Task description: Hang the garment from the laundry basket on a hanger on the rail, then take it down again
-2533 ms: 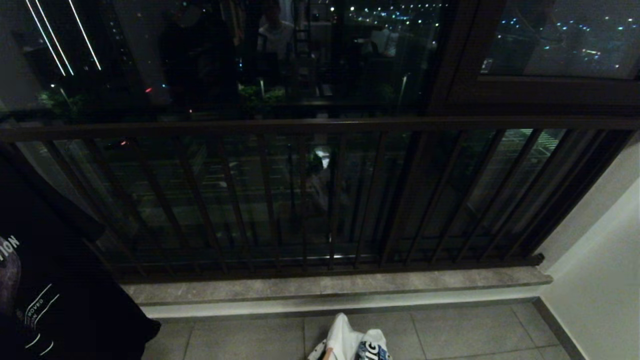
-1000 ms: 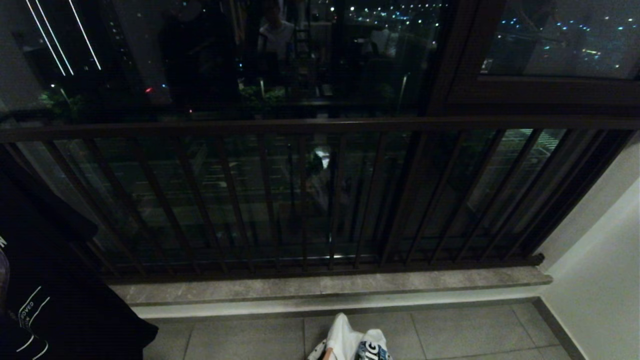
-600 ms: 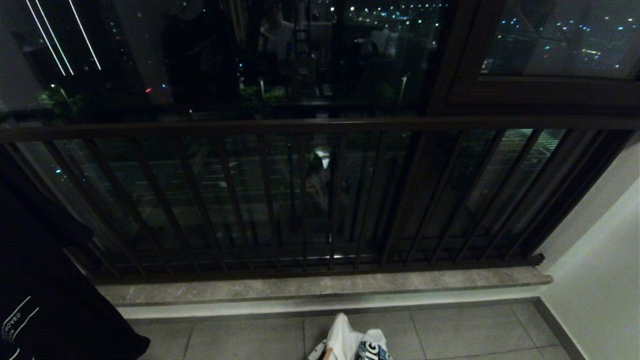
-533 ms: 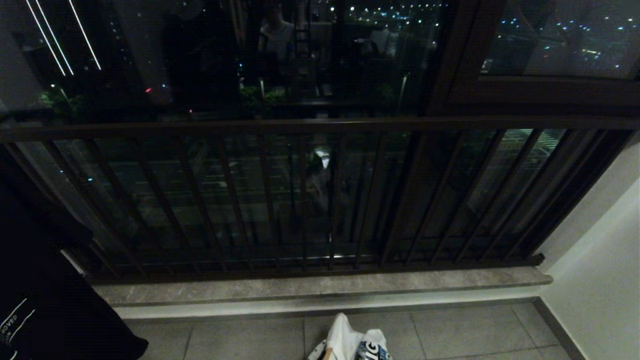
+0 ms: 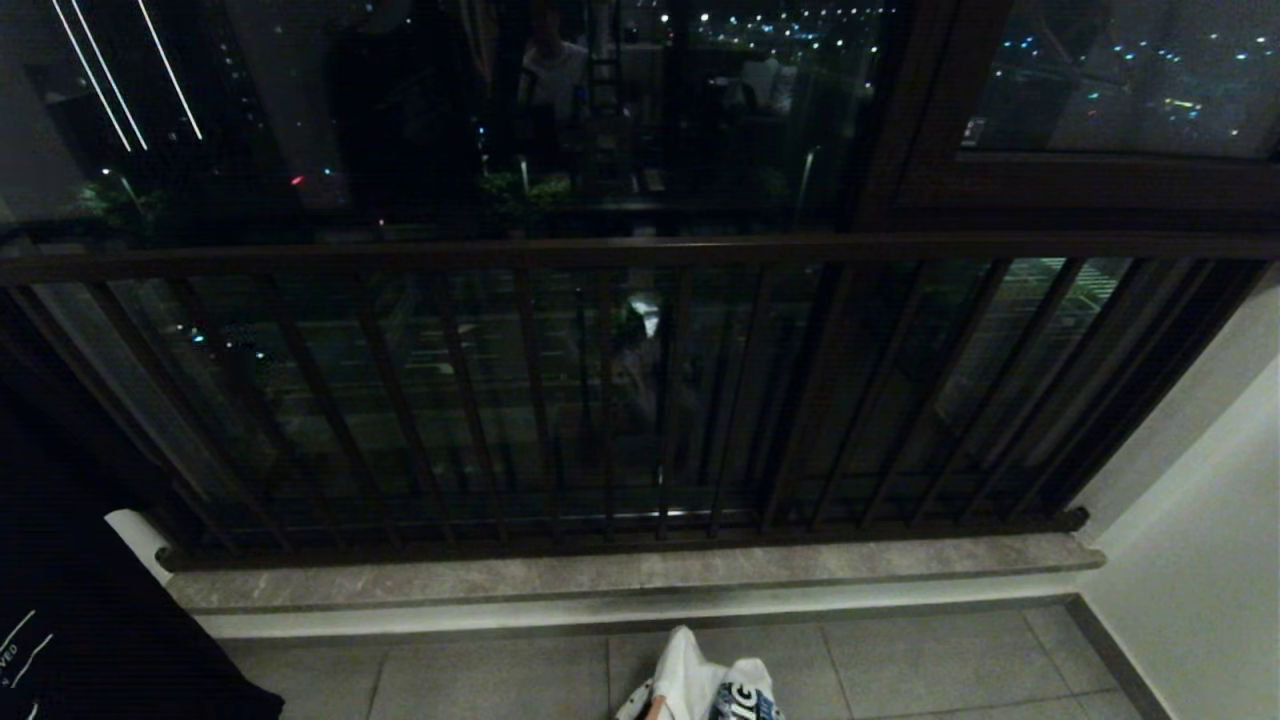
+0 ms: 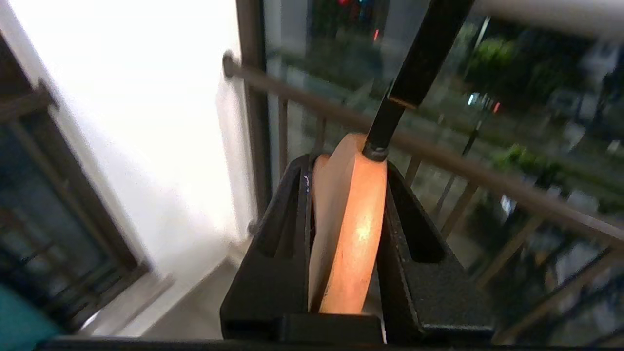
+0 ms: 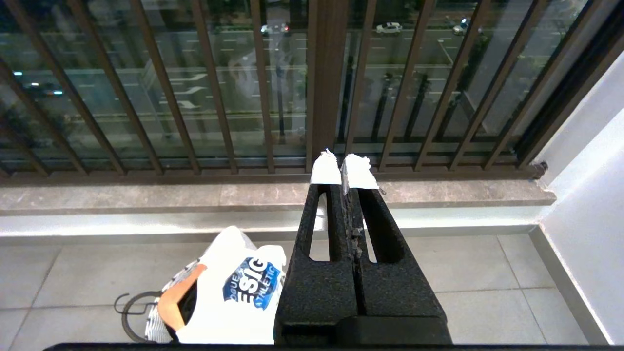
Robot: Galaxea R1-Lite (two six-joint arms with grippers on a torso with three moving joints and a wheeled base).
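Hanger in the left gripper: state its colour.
Light orange-tan wood on the hanger, with a dark metal hook; clearest in the left wrist view.

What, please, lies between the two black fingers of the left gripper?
In the left wrist view, the left gripper clamps the pale orange wooden hanger, its dark metal hook rising beyond the fingers.

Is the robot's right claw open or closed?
Closed. The right gripper has its jaws pressed together, with nothing between them, above the floor tiles.
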